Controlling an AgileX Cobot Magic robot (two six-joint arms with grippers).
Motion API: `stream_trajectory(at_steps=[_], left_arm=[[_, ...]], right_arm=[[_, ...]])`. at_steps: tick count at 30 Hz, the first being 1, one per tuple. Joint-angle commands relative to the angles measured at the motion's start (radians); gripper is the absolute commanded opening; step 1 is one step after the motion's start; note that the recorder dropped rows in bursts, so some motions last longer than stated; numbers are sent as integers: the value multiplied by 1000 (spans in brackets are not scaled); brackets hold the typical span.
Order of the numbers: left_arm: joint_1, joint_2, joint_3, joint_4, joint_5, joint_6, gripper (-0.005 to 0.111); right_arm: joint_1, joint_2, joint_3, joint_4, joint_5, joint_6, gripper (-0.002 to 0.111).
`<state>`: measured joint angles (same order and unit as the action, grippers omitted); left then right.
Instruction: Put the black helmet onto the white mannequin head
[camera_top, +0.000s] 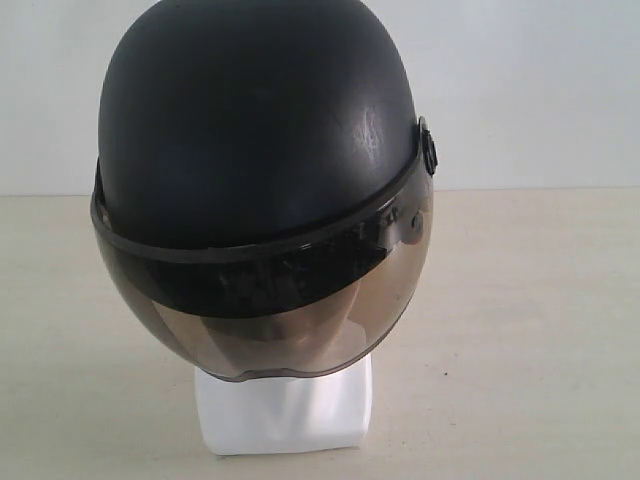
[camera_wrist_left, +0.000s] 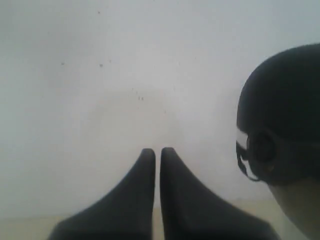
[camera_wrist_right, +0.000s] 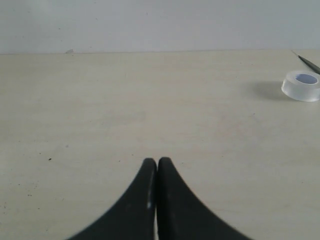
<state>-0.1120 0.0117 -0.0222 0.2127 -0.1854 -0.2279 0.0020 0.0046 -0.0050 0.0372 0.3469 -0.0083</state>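
Looking at the helmet (camera_top: 260, 130) down over the head (camera_top: 285, 410), filling the exterior view from centre up to 12 o'clock, with only the white base showing at 6 o'clock under the visor (camera_top: 270, 330). Looks done, or as good as. Seeing the left end effector (camera_wrist_left: 157, 152) pinched closed on nothing, hanging beside the helmet and clear of it. Seeing the right end effector (camera_wrist_right: 157, 162) closed and empty too, pointed across bare surface (camera_wrist_right: 125, 110), with a tape roll (camera_wrist_right: 301, 86) well apart. Worth watching the seating, though. Reads higher at the rim toward 3 o'clock than toward 9 o'clock, so possibly resting canted rather than square. Could slip or rock round from there, given any nudge. Could also tip over, helmet and all, being top-heavy on a narrow base, given a careless swing of the left arm toward it. No view of the straps, so no telling about a snag under the shell. Best bet: draw both arms straight back, no sweeping past the visor, no brushing the base at 6 o'clock.
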Motion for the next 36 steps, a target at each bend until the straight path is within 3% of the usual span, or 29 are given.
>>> stream_trajectory(at_steps=[1, 5, 9, 15, 24, 36], left_arm=[[3, -12, 22, -34, 174, 18, 4], [3, -12, 22, -62, 273, 228, 4], [3, -12, 22, -258, 390, 383, 4], [3, -12, 22, -341, 483, 353, 4], [3, -12, 22, -355, 483, 192, 4], [3, -12, 22, -306, 483, 255, 4]], right_arm=[[-2, -5, 5, 2, -14, 2, 0], [-2, -5, 5, 2, -14, 2, 0], [-2, -5, 5, 2, -14, 2, 0], [-2, -5, 5, 6, -14, 8, 0], [-2, -5, 5, 6, -14, 8, 0], [-2, -5, 5, 6, -14, 8, 0]])
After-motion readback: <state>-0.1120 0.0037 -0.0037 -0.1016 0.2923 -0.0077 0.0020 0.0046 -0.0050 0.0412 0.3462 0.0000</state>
